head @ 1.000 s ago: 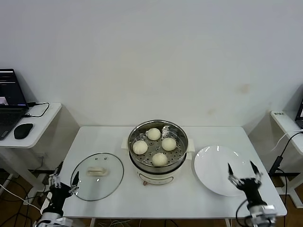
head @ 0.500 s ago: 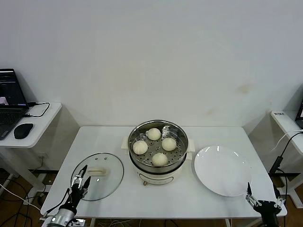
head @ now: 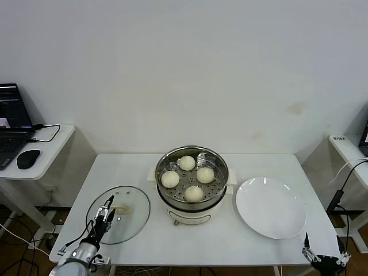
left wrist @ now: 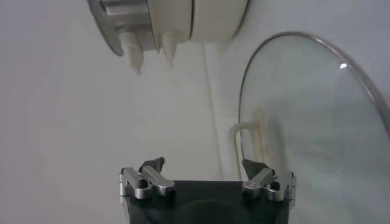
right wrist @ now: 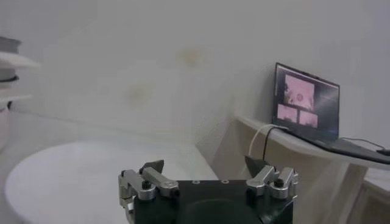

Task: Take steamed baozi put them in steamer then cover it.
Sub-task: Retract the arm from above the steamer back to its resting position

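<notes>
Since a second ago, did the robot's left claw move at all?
Yes. The left gripper has come in from the table's near left edge and now hangs over the cover.

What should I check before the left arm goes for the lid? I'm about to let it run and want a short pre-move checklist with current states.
1. All four steamed baozi in the steamer: ok.
2. White plate holds no bun: ok.
3. Cover flat on the table left of the steamer, handle facing up: ok.
4. Left gripper open and holding nothing, over the cover's near edge by the handle: ok.
5. Right gripper open, low at the table's near right corner, away from steamer and cover: ok.
6. Left gripper lined up squarely across the handle: cannot tell.
</notes>
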